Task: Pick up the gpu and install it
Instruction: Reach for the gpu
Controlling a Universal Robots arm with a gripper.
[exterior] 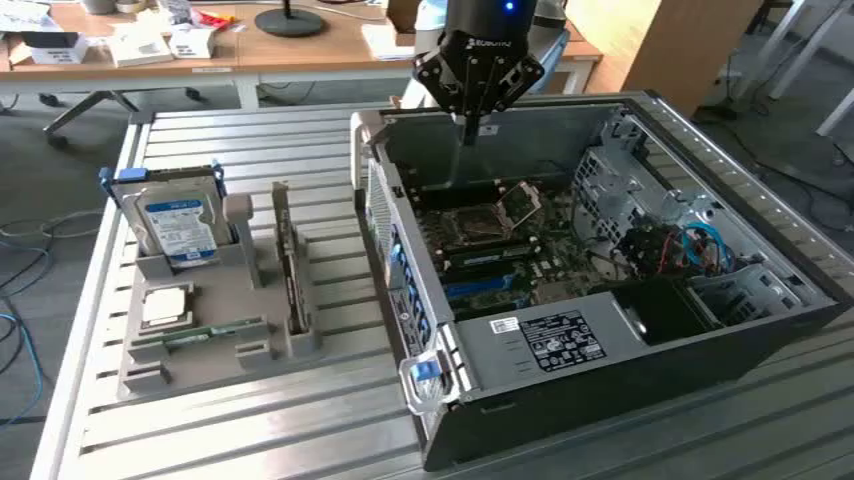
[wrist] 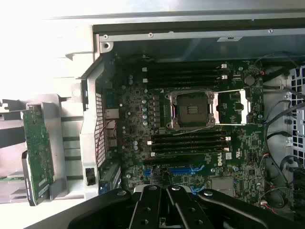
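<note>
The computer case (exterior: 747,300) lies on its side on a slatted metal table (exterior: 240,420), its open side up, with the motherboard (exterior: 501,240) and its empty processor socket (wrist: 192,110) exposed. The gripper (exterior: 470,135) hangs above the case's open interior, well away from the wall farthest from the exterior camera. Its fingers are pressed together and hold nothing. The gpu (exterior: 284,250) is outside the case, just beside the case's wall on the exterior view's left. It stands on edge in a slot of a grey holder (exterior: 227,350), well apart from the gripper. In the wrist view the card shows as a green board (wrist: 38,152) next to the case's perforated rear panel. Farther from the case than the gpu, the same holder carries a hard drive (exterior: 180,225), a processor chip (exterior: 167,305) and a memory stick (exterior: 200,335).
</note>
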